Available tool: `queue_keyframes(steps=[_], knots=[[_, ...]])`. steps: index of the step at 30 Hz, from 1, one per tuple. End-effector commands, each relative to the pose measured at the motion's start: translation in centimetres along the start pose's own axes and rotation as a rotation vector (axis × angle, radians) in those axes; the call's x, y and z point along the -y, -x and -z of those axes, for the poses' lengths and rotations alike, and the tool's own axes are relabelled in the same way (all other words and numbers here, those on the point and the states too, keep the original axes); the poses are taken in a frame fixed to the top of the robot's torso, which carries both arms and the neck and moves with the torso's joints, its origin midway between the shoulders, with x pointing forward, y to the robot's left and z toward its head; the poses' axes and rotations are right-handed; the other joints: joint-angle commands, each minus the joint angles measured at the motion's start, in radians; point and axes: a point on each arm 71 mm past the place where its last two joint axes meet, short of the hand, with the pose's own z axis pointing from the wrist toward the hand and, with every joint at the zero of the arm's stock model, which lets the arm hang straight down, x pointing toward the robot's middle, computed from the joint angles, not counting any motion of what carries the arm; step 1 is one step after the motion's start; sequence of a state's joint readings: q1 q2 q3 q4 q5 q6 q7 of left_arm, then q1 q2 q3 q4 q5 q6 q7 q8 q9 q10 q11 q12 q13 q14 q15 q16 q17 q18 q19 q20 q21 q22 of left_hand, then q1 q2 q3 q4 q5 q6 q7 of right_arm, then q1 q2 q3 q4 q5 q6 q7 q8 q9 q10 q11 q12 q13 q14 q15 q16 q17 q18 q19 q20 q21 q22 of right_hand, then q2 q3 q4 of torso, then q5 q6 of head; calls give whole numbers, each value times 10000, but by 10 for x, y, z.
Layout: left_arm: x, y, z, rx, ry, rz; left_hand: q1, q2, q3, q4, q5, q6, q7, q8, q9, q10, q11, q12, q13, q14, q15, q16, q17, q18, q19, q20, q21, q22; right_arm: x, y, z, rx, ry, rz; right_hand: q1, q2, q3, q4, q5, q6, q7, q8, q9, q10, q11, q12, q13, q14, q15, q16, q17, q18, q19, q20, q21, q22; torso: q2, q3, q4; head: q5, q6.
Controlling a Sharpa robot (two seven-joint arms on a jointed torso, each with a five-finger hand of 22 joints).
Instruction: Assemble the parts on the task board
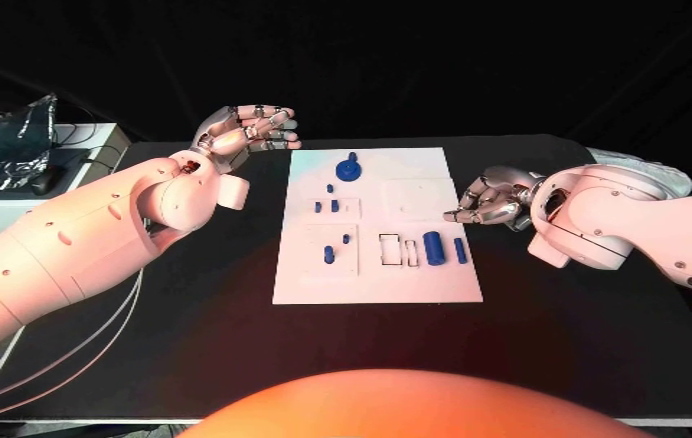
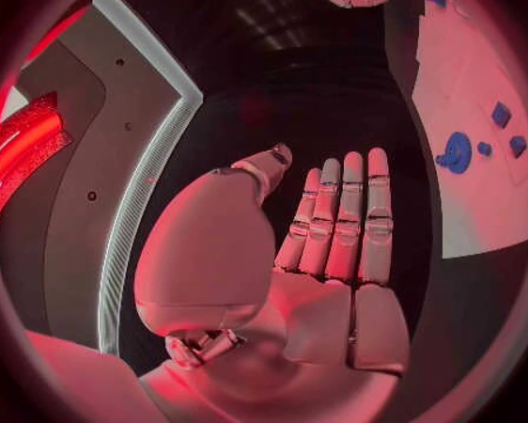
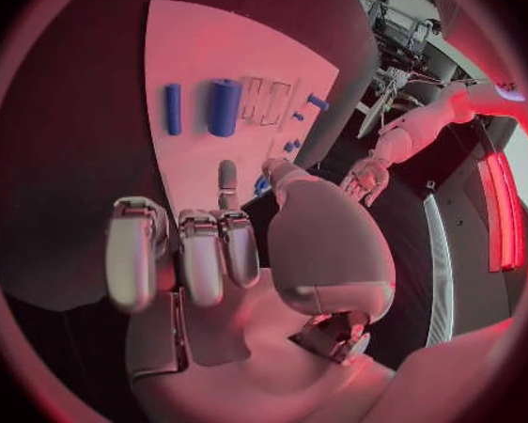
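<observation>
The left hand point(image 1: 254, 128) is raised near the board's far left corner, fingers straight and close together, palm bare, holding nothing and touching nothing. The right hand point(image 1: 493, 201) is raised just off the board's right edge, fingers curled partly inward with nothing in them; the fingertips do not touch the board.

The white board point(image 1: 378, 283) lies in the middle of the black table point(image 1: 173, 338), its near half holding several blue parts. A round blue part point(image 1: 348, 169) with a stub sits near the far edge. Small blue pieces point(image 1: 329, 206) lie below it on the left half, and one more short piece point(image 1: 329, 254) closer to the near edge. Toward the right edge a thick blue cylinder point(image 1: 433, 246) lies beside a thin blue rod point(image 1: 460, 250), with outlined slots point(image 1: 392, 249) just left of them.

A crumpled silver bag point(image 1: 26, 148) rests beyond the table's far left corner.
</observation>
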State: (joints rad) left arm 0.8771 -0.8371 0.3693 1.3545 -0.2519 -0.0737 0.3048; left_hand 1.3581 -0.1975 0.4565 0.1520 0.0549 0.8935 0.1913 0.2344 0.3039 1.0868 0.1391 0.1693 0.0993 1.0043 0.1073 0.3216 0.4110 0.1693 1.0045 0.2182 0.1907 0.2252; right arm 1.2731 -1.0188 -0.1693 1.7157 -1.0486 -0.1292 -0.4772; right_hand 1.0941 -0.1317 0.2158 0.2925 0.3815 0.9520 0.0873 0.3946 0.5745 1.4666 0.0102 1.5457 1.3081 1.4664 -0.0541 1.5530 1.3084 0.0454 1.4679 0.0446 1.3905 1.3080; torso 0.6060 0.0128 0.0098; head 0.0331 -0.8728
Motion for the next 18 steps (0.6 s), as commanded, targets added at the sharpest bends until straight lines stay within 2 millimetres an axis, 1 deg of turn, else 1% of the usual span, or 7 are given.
queue_keyframes(steps=[1,5,7,8,11,15,18], knots=[[1,-2,0,-135,-133,140,100,26,-16,47,-35,-7,-76,-27,-11,77,2,36,8,58,-44,49,14,149,78,19,-34,-17,3,-7,-1,-716,-659,402,-258,7,-132,4,49,-53,-23,66,114,892,-28,64,2398,979,-73,80,2301,-103,695,-58,87,1763,-35,-13,-33,2,2],[1,-2,1,-140,-128,135,100,26,-16,47,-35,-7,-76,-27,-11,77,2,36,8,58,-44,49,14,149,78,19,-34,-17,1,-15,-7,-932,-723,612,-579,52,-286,9,6,-50,-41,80,248,907,-42,82,2425,985,-84,92,2339,-109,698,-61,128,1795,-29,-24,-25,-5,2],[2,-2,1,-172,-135,142,100,20,-25,55,-35,-5,-72,-26,-12,66,3,32,8,65,-46,60,23,148,93,15,-36,-21,-1,-20,-10,-1023,-722,714,-651,67,-323,11,-10,-50,-44,82,279,904,-44,78,2421,988,-86,96,2353,-110,697,-62,131,1800,-11,-15,-12,-10,2],[2,-2,1,-195,-141,148,100,20,-25,55,-35,-5,-72,-26,-12,66,3,32,8,65,-46,60,23,148,93,15,-36,-21,-2,-22,-11,-1067,-713,769,-676,75,-334,10,-15,-50,-45,83,289,906,-46,80,2424,988,-86,96,2352,-108,695,-62,122,1796,-7,-17,-7,-9,2],[2,-2,1,-230,-147,155,99,4,-41,64,-35,-5,-72,-26,-15,48,8,25,8,61,-44,65,30,145,103,13,-44,-28,-4,-29,-15,-1151,-678,906,-701,85,-345,9,-22,-49,-47,83,300,915,-47,92,2439,990,-87,99,2363,-111,698,-61,137,1805,4,-5,-5,-7,2],[2,-2,2,-251,-148,156,98,-2,-48,69,-35,-5,-72,-25,-15,39,10,22,8,56,-42,66,33,143,106,12,-48,-32,-7,-35,-20,-1274,-688,1150,-798,108,-395,7,-67,-42,-53,79,337,911,-51,85,2433,987,-90,96,2351,-110,696,-60,133,1807,0,-8,-8,29,2],[2,-2,2,-254,-149,152,96,-6,-54,74,-35,-5,-70,-25,-16,32,12,19,8,50,-40,66,36,141,107,12,-53,-36,-6,-38,-24,-1355,-743,1318,-901,123,-458,6,-164,-43,-55,68,377,906,-53,79,2427,990,-90,100,2365,-111,695,-60,140,1815,-13,-16,-26,50,2]])
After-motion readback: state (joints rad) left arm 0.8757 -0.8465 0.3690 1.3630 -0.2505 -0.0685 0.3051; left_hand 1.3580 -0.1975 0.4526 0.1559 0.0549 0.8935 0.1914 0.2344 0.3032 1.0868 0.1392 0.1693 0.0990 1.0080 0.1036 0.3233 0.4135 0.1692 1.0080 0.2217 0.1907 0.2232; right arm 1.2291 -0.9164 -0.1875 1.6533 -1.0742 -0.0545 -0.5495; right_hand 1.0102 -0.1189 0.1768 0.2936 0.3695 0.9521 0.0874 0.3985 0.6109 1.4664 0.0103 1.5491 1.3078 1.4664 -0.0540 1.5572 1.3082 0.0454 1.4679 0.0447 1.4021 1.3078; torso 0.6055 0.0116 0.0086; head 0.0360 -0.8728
